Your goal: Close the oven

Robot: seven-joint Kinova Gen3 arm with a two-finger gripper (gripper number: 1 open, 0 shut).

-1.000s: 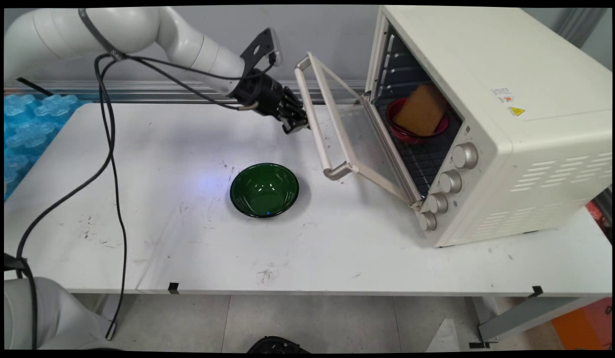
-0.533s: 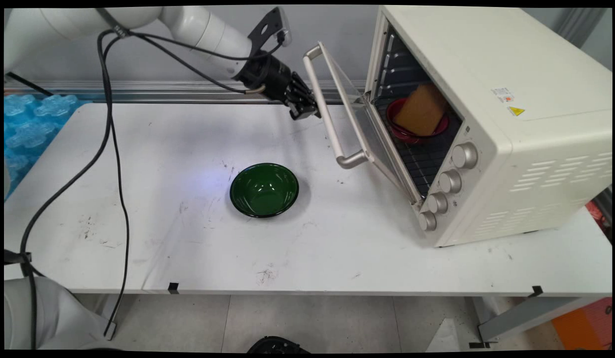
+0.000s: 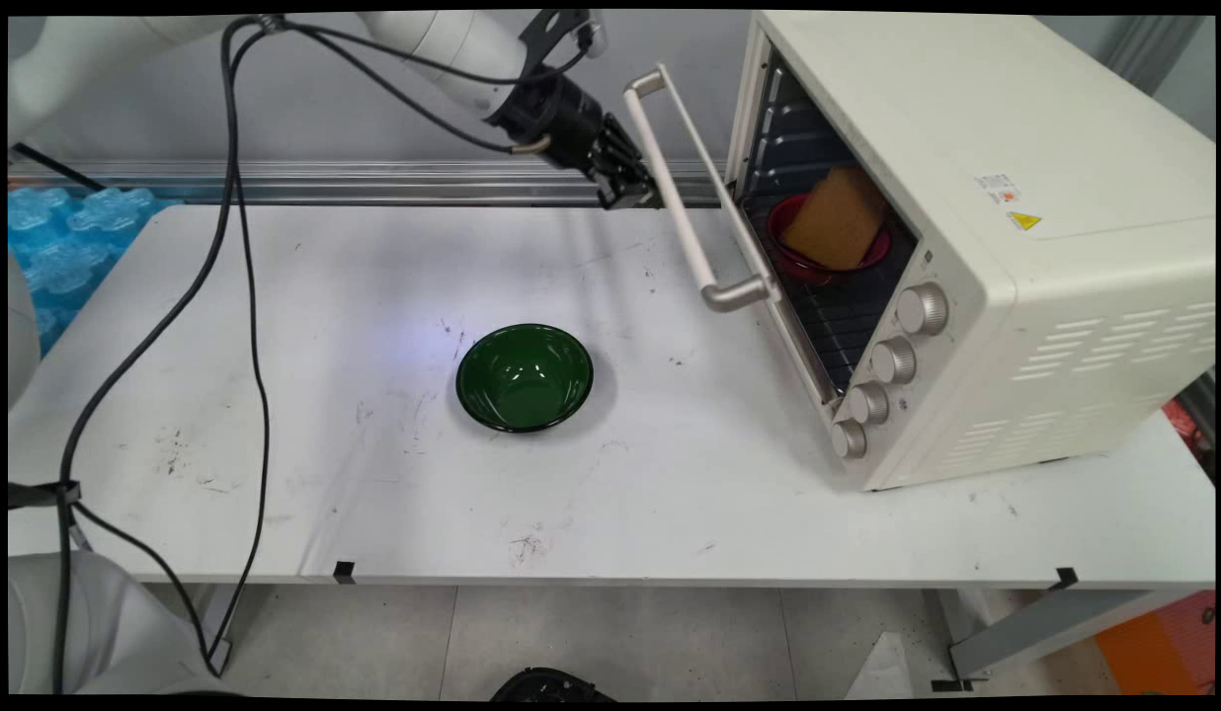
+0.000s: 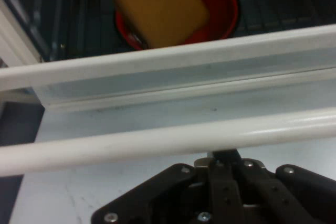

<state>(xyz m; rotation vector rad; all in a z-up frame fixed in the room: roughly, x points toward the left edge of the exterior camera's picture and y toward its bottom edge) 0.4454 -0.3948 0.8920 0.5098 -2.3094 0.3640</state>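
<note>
Where gripper (image 3: 638,193) meets handle (image 3: 685,212): door ajar

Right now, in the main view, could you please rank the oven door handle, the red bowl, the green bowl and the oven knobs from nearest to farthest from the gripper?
1. Oven door handle, right against the gripper.
2. Red bowl, inside the oven, to the right.
3. Green bowl, on the table, below the gripper in the picture.
4. Oven knobs, on the oven's front at lower right.

The claw (image 3: 638,194) hangs raised, angled down to the right.
</note>
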